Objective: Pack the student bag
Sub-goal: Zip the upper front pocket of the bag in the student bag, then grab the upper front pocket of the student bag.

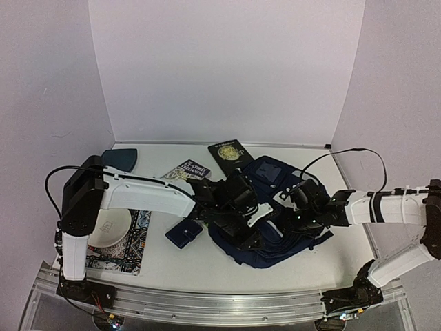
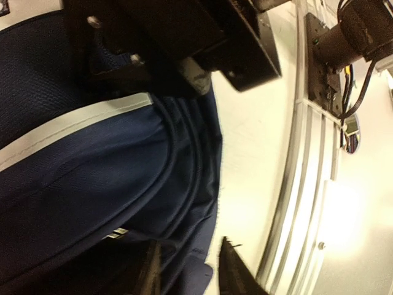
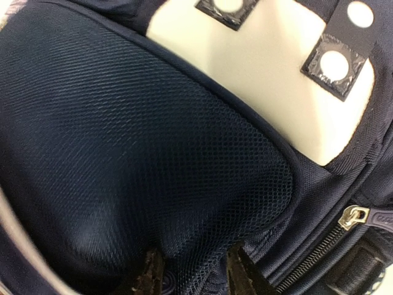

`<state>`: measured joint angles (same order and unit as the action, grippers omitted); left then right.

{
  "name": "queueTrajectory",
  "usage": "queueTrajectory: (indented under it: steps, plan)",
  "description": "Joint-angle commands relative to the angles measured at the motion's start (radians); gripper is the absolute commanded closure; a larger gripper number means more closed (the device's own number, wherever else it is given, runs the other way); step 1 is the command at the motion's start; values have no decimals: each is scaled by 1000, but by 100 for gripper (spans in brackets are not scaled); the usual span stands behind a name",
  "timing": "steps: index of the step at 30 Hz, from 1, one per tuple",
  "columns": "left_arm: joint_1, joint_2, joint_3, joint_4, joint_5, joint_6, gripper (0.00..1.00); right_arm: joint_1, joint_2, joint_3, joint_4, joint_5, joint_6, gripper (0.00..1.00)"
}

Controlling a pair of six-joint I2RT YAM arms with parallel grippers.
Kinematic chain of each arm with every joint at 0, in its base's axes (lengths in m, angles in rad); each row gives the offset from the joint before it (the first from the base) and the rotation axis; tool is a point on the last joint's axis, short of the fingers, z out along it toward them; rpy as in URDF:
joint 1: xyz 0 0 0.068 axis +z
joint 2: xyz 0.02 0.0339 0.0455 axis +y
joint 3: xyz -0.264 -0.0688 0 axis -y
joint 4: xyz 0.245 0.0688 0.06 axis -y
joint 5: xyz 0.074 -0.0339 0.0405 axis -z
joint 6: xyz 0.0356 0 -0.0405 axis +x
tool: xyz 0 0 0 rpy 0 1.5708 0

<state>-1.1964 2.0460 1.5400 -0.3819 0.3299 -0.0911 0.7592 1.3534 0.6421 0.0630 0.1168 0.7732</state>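
The student bag [image 1: 289, 238], navy with thin white stripes, lies crumpled at the table's middle right. My left gripper [image 1: 247, 231] is over its left side. In the left wrist view the left gripper [image 2: 193, 270] stands open: the bag's [image 2: 92, 178] hem lies against one finger, while the other finger [image 2: 236, 273] is over bare table. My right gripper [image 1: 295, 215] is at the bag's upper right. In the right wrist view the right gripper [image 3: 195, 273] stands open over the bag's mesh pocket [image 3: 135, 135], below a white front patch [image 3: 270, 74] and beside a zip pull [image 3: 353, 216].
A dark booklet [image 1: 229, 153] and a printed booklet [image 1: 187, 170] lie behind the bag. A teal pouch [image 1: 120, 159] is at the back left. A small navy wallet [image 1: 183, 233] lies left of the bag. A white dish [image 1: 110, 226] rests on a patterned book [image 1: 134, 245]. A metal rail [image 1: 207, 303] runs along the near edge.
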Motion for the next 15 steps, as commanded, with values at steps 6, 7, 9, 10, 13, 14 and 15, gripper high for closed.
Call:
queueTrajectory:
  steps: [6, 7, 9, 10, 13, 14, 15]
  plan:
    - [23, -174, -113, 51, -157, -164, 41, 114, -153, 97, -59, 113, -37, 56]
    - [35, -182, -125, 54, -164, -193, 40, 129, -161, 100, -71, 132, -33, 55]
    - [70, -201, -154, 66, -171, -247, 39, 155, -171, 106, -91, 150, -28, 55]
    - [84, -209, -166, 75, -170, -272, 38, 167, -170, 111, -95, 154, -25, 55]
    - [124, -229, -190, 107, -150, -320, 36, 222, -145, 134, -98, 176, -20, 55]
    - [131, -229, -191, 117, -149, -333, 35, 231, -135, 143, -101, 183, -20, 55]
    - [140, -227, -192, 127, -142, -344, 35, 245, -116, 150, -102, 185, -19, 55]
